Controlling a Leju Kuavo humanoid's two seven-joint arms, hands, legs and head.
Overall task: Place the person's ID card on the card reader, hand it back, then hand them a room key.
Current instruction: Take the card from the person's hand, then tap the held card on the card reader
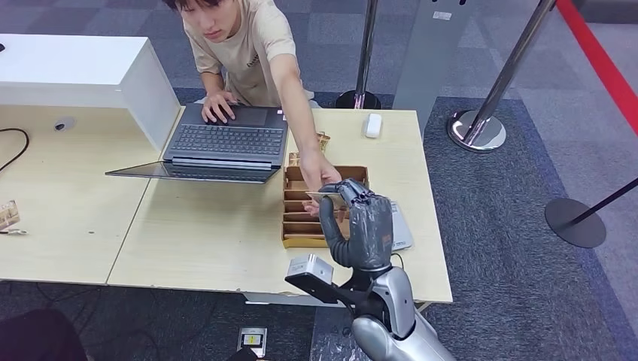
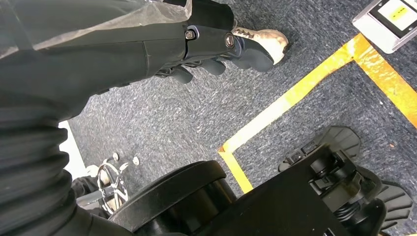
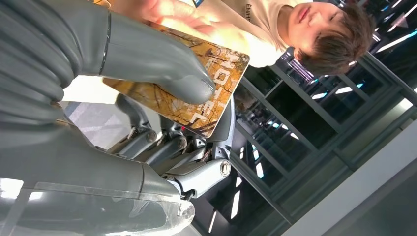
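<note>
Right hand (image 3: 123,98), grey with a ribbed wrist cover, sits closest to the lens in the right wrist view: thick thumb pressed flat on a printed autumn-coloured room key card lettered "HOTEL" (image 3: 206,93), darker fingers behind the card, so the card is pinched between thumb and fingers. The same view shows the person's hand (image 3: 182,17) touching the card's far end, blurred; which of their fingers grip it cannot be told. Head view: the right hand (image 1: 360,226) is raised above the near right part of the light wooden table (image 1: 211,241), with the card (image 1: 325,195) visible only as a thin pale edge at the fingertips; its print is unreadable there. The person's hand (image 1: 320,177) meets the card from the far side, their arm reaching across from behind the open grey laptop (image 1: 226,147). Directly beneath the hands is a brown cardboard slotted organiser box (image 1: 301,222); a flat grey card reader (image 1: 400,226) lies just beside it, partly hidden by the robot hand. A white computer mouse (image 1: 372,125) rests near the table's far edge. Left wrist view: the left hand (image 2: 216,46), dark, hangs over blue-grey carpet (image 2: 196,108) with yellow floor tape (image 2: 295,96); fingers extended, holding nothing.
</note>
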